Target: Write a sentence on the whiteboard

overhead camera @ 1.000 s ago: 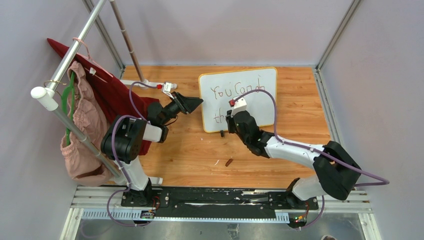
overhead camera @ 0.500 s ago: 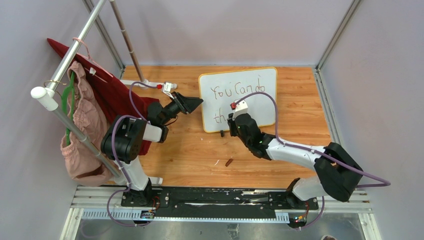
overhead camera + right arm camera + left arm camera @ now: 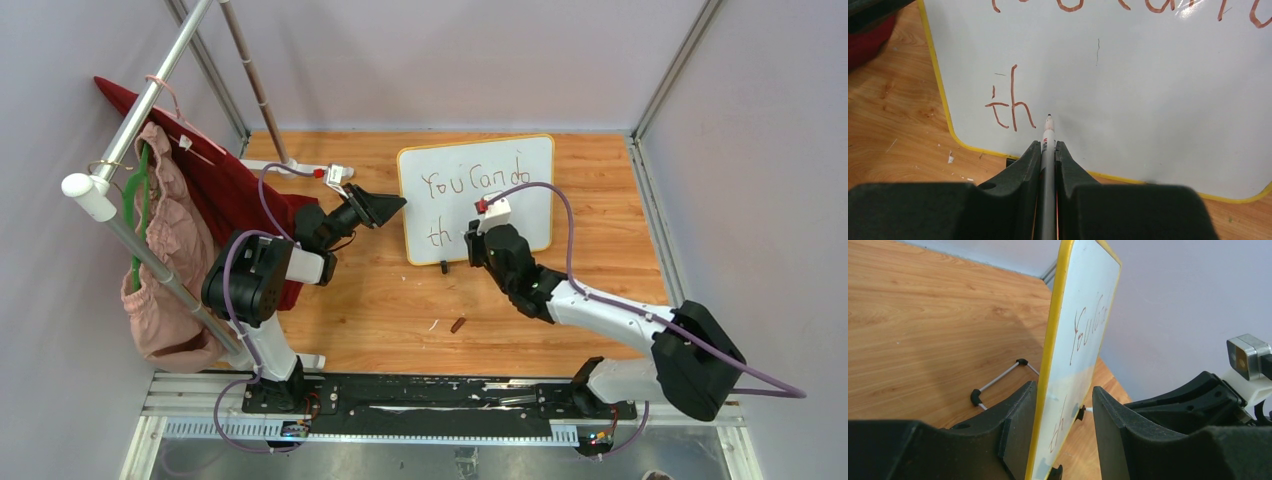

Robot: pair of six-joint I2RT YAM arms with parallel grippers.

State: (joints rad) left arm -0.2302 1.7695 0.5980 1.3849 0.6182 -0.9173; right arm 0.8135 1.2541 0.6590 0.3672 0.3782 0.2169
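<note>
The whiteboard [image 3: 520, 165] stands tilted at the back of the wooden table. The sentence [image 3: 475, 181] reads "You Can do" on its top line, with "th" [image 3: 438, 236] below. My left gripper [image 3: 398, 205] is open and straddles the board's left edge [image 3: 1055, 340]; its left finger [image 3: 1018, 425] lies against the rim, the right one stands apart. My right gripper [image 3: 470, 246] is shut on a grey marker [image 3: 1048, 165]. The marker's tip [image 3: 1049, 116] is at the board [image 3: 1148, 100], just right of "th" [image 3: 1008, 107]; contact cannot be told.
A brown marker cap [image 3: 458, 324] and a white scrap [image 3: 432, 325] lie on the table near the front. The board's black clip foot [image 3: 443, 266] and wire stand [image 3: 998, 381] are under it. A rack with red and pink garments [image 3: 170, 230] fills the left side.
My right gripper has moved to the right along the lower line with the marker. The left gripper and the board have not moved.
</note>
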